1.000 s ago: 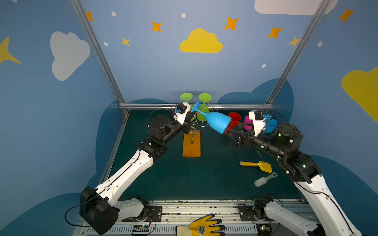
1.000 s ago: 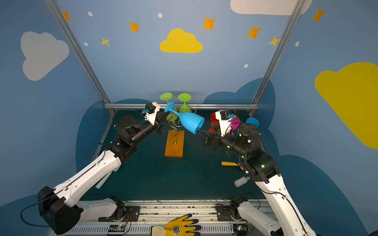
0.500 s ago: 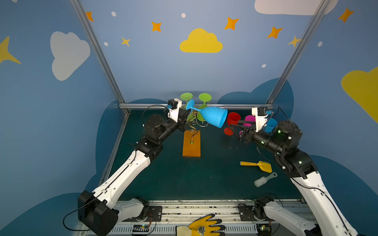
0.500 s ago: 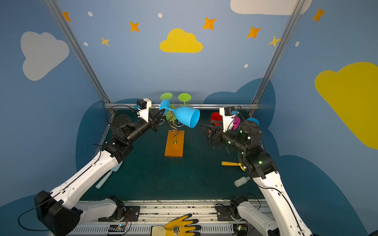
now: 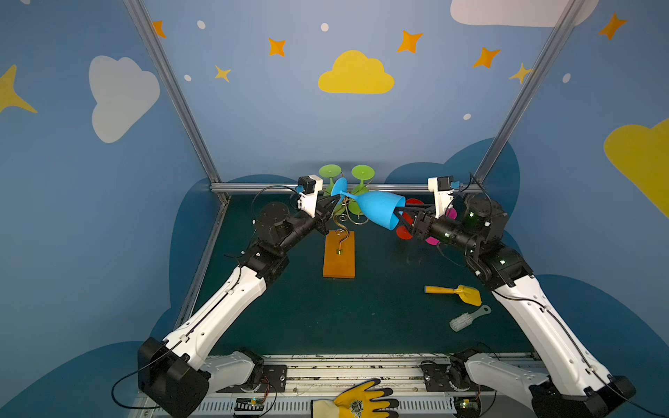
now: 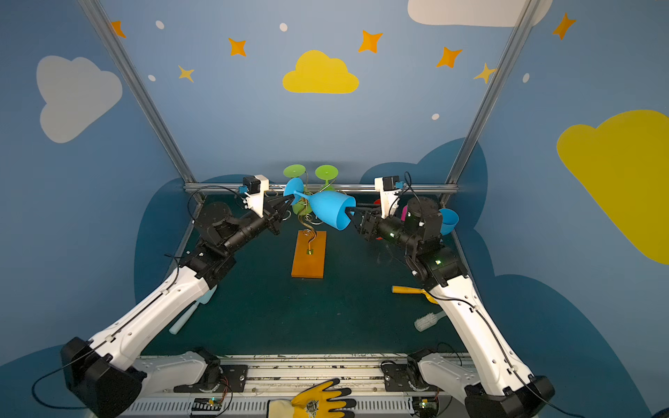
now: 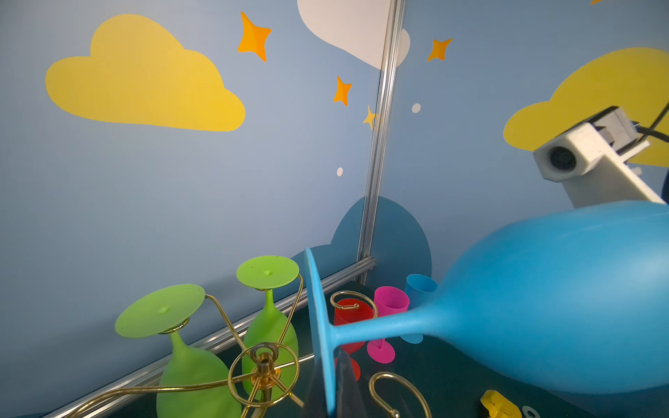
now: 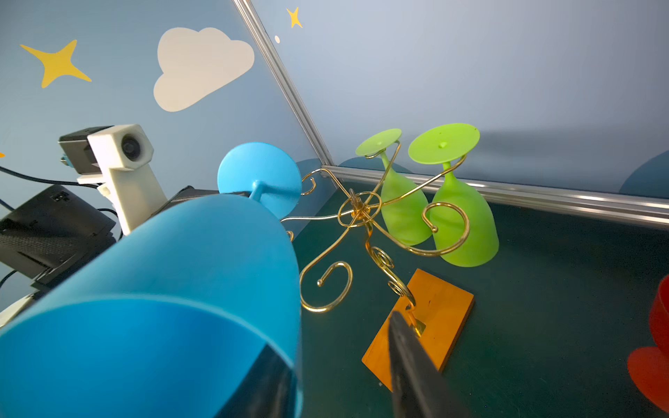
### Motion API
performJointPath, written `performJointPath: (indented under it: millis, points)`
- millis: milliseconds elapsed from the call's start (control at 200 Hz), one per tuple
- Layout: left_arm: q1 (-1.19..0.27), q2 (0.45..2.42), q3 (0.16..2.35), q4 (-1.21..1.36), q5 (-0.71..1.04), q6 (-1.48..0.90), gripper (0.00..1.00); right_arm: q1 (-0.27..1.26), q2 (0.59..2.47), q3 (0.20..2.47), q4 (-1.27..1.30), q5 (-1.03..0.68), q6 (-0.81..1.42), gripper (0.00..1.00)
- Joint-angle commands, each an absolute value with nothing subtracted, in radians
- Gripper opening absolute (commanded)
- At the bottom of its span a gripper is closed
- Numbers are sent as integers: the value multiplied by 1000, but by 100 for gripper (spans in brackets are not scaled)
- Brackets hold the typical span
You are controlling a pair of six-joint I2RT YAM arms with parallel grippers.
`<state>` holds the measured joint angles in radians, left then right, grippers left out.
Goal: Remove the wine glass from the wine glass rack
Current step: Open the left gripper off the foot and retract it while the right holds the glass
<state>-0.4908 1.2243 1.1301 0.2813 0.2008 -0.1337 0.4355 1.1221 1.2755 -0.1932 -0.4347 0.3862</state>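
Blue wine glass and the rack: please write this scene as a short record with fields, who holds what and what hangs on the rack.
blue wine glass: in the air, tipped on its side, mouth toward the right arm
left gripper: shut on the glass's foot
right gripper: open, one finger inside the bowl's mouth, one outside
wine glass rack: upright on the table
green wine glasses: two, hanging upside down on the rack
also on the table: yellow scoop, brush

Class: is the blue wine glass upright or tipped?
Tipped on its side: the blue wine glass lies nearly level in the air, foot pinched by the left gripper, mouth toward the right gripper.
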Motion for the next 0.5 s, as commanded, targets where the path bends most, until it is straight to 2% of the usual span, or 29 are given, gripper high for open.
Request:
performJointPath:
  millis: [0,130,205,295,375,441,496]
  points:
    - [-485,1216,1127,287,224,-153,3,435,1134,1310,-126,-478,411,31]
    - [-483,1219,1130,284,260,-153,3,435,1143,1314,-121,-489,418,15]
    - [-480,1220,1131,282,256,-156,4,436,1144,1319,-124,-497,422,0]
    - [-480,1220,1132,286,257,-161,9,435,1140,1320,-127,-495,426,0]
    - [-478,1219,1129,287,253,-161,31,434,1128,1322,-137,-481,428,0]
    - [-474,1214,1128,283,241,-161,56,434,1113,1327,-153,-458,425,0]
    - [-471,1206,1124,281,241,-158,64,433,1094,1331,-174,-425,412,0]
